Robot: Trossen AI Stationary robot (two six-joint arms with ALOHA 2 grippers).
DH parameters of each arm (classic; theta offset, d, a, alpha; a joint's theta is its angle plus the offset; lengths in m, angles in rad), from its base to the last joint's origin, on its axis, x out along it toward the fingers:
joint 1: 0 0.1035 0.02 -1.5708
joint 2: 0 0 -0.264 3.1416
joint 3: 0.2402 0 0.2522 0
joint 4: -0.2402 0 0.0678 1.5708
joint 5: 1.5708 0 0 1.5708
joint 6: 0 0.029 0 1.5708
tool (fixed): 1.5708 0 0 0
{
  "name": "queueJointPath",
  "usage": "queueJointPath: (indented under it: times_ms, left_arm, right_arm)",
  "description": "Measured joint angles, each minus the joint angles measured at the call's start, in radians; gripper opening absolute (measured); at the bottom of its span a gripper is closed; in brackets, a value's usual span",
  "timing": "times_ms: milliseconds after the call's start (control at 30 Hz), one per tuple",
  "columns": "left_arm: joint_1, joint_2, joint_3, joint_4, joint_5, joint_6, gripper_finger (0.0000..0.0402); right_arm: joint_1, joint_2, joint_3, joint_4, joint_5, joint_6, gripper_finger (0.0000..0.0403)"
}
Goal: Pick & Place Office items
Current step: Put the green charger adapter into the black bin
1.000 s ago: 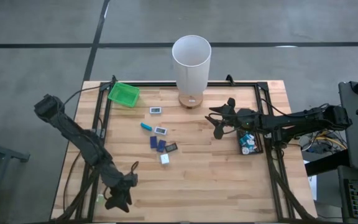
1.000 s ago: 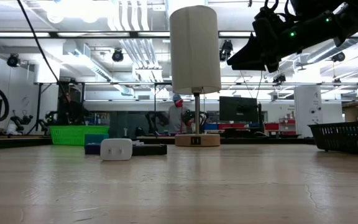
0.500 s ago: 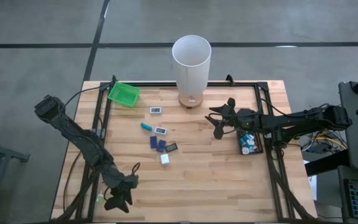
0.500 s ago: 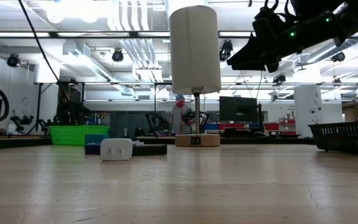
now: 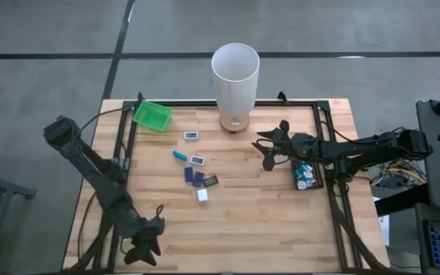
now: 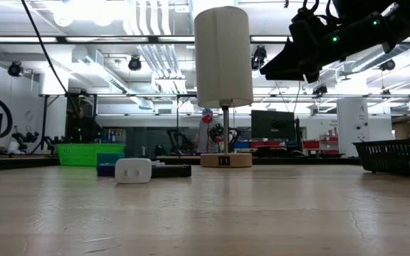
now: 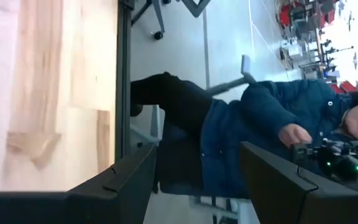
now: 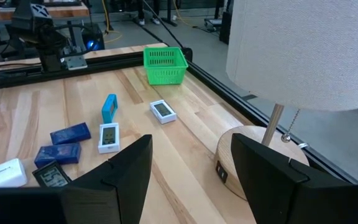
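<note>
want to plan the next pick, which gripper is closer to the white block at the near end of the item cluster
Right. The right gripper hangs open beside the lamp base, across bare table from the white block. The left gripper, also open, sits farther off at the table's near-left edge.

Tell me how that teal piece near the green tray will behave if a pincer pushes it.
The teal piece looks small, boxy and rigid, so it probably slides on the smooth wooden table rather than rolls. It seems to stand on a narrow edge, so a push may tip it flat.

2 dark jointed arms (image 5: 98, 172) trail black cables, each ending in 2 black fingers (image 8: 114, 171).
</note>
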Motion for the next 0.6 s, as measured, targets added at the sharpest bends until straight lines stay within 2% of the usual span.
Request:
queueJointPath:
  times_ms: [167, 433, 600]
  left_arm:
    - [-0.036, 0.0, 0.0, 0.0, -0.032, -0.035, 0.0234]
    - [-0.041, 0.0, 0.0, -0.001, -0.031, 0.042, 0.0234]
    - [-0.029, 0.0, 0.0, -0.009, 0.135, 0.052, 0.0234]
  right_arm:
    - [0.0, 0.0, 0.0, 0.0, 0.0, 0.0, 0.0217]
    - [0.0, 0.0, 0.0, 0.0, 0.0, 0.001, 0.0217]
    - [0.0, 0.0, 0.0, 0.0, 0.0, 0.001, 0.0217]
